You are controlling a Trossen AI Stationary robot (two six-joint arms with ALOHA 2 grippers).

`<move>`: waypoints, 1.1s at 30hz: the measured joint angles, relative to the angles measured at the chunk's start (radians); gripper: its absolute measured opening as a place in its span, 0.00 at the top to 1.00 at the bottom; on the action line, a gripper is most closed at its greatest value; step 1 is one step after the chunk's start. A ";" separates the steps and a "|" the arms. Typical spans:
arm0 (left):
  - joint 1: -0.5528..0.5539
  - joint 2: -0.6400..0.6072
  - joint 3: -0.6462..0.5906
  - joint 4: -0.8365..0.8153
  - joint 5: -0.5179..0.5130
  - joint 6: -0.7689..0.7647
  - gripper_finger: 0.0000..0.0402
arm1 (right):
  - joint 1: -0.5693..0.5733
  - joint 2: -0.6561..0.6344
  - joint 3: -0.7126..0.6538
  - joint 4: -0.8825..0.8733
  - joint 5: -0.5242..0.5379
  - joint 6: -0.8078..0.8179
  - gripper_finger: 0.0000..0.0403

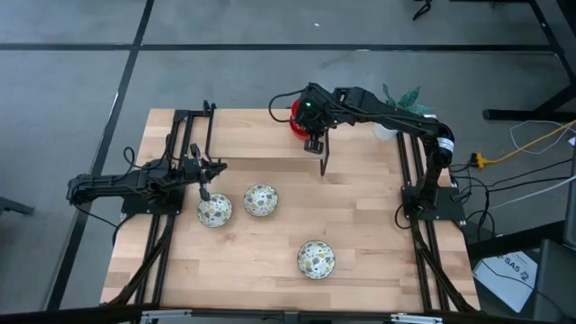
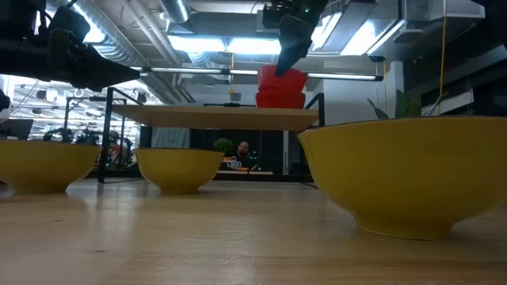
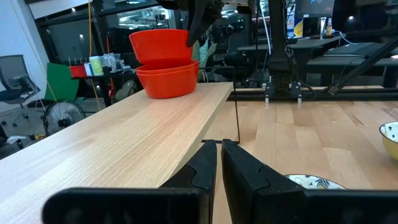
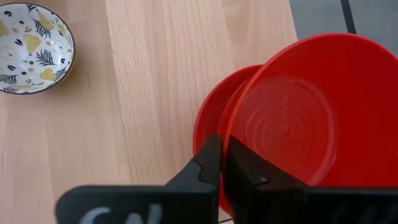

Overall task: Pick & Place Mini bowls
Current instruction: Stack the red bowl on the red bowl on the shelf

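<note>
Two red bowls sit stacked on the raised wooden shelf (image 1: 252, 135) at the table's far side, the top red bowl (image 4: 298, 118) tilted on the lower red bowl (image 4: 208, 124). My right gripper (image 4: 222, 158) is shut on the top bowl; the stack also shows in the low view (image 2: 281, 87) and the left wrist view (image 3: 165, 62). Three white patterned bowls (image 1: 214, 211) (image 1: 260, 200) (image 1: 316, 259) rest on the table. My left gripper (image 3: 219, 163) is shut and empty, well above the leftmost patterned bowl's far rim (image 3: 311, 182). My right gripper pinches the top red bowl's rim (image 4: 231, 130) between its two fingers, one finger inside the bowl and one outside. The fingers come from above, pointing down. The bowl sits tilted, its base in the lower red bowl on the shelf.
The shelf stands on black legs (image 1: 324, 162) across the table's far part. A white pot with a green plant (image 1: 396, 112) stands on the table to the right of the red bowls. Bare wood lies at the table's near left (image 1: 198, 270).
</note>
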 joint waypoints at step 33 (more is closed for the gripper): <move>0.000 0.000 0.000 0.000 0.000 0.000 0.95 | 0.001 -0.001 0.000 -0.019 0.051 0.052 0.70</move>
